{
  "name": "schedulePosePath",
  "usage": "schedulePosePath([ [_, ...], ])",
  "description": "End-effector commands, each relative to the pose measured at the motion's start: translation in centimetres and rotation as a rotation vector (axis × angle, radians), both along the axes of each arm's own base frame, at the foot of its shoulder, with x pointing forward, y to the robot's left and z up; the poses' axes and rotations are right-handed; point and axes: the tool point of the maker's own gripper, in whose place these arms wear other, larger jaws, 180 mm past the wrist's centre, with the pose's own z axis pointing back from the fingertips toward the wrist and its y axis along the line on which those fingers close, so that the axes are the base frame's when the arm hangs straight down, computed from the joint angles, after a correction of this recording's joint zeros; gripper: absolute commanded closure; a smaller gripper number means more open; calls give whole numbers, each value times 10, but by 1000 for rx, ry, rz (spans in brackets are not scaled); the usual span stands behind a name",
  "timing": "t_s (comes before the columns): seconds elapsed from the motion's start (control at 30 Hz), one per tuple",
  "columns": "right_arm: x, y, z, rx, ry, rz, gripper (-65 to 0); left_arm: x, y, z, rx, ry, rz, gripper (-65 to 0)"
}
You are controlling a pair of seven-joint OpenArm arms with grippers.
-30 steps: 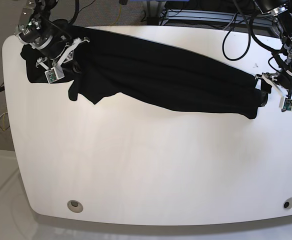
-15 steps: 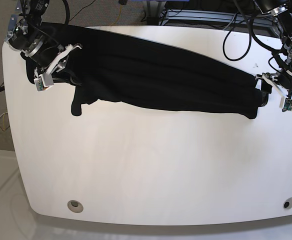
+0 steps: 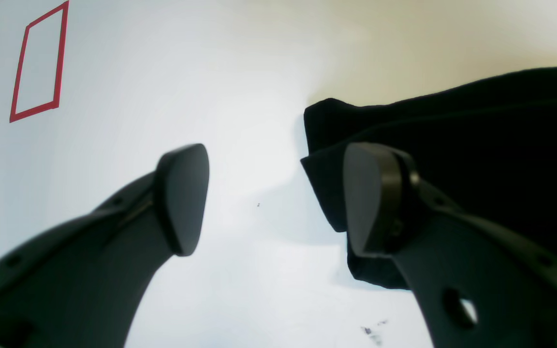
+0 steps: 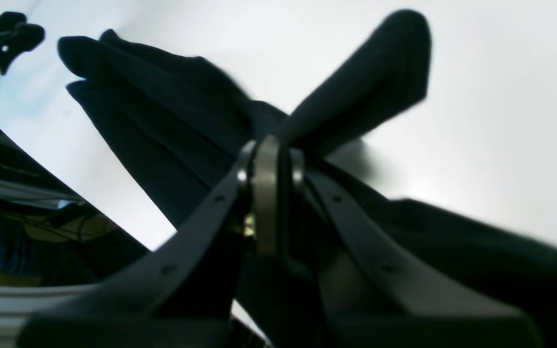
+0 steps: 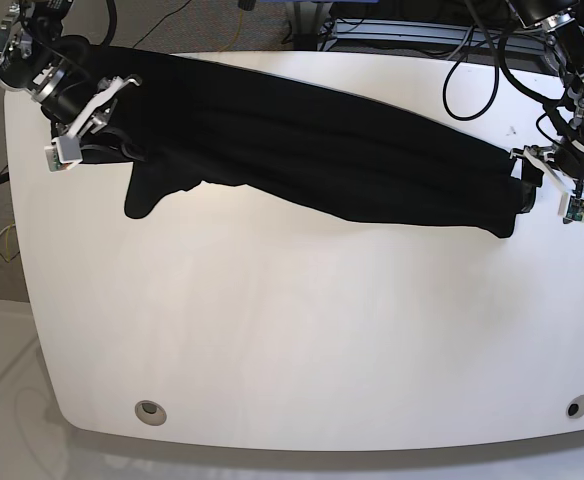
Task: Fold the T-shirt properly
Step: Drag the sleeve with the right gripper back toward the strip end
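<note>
Nearest us the white tabletop (image 5: 302, 340) lies bare and smooth, with two small round fittings near its front edge, and we judge it slick enough for cloth to slide on it without catching. Beyond that bare stretch the T-shirt (image 5: 322, 150) lies as a long black band running across the far half of the tabletop, one end hanging close to its left edge and the other reaching almost to its right edge. We read the T-shirt as light, soft and limp: it sags between supports, drapes in long creases and would offer no stiffness to push against, so it must be carried by its edges and corners, not shoved. At its left end the right gripper (image 4: 269, 164) is clamped on a bunch of the cloth, with a loose flap standing up past the closed fingers. At its right end the left gripper (image 3: 273, 198) stands spread wide with nothing between its pads; one pad (image 3: 370, 198) overlaps the folded corner in the wrist view, though we cannot tell whether it touches the cloth. That doubled corner looks to us the sound place to take hold, pinching both layers together. A red outline (image 3: 36, 63) marks the tabletop beyond the T-shirt's right end. Behind the T-shirt, past the tabletop's far edge, cables and dark equipment crowd the room.
</note>
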Motion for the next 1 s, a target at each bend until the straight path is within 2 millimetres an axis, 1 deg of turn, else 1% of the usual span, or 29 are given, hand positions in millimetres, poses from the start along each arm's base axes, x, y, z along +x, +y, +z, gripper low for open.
schedulePosePath([
  [0.0,-1,-5,16,12,-39,8,0,8,1,16,8,-54,-12,-414],
  [0.27,-19,-14,7,-26,32,24,0,15,-6,17,5,-62,-32,-414],
  [0.6,-45,-14,-9,-27,123,24,0,16,-9,16,3,-61,-43,-414],
  [0.83,-55,-14,-15,-30,158,27,0,16,-9,16,3,-61,-43,-414],
  [0.97,-63,-10,-27,-64,197,53,0,16,-9,16,3,-61,-43,-414],
])
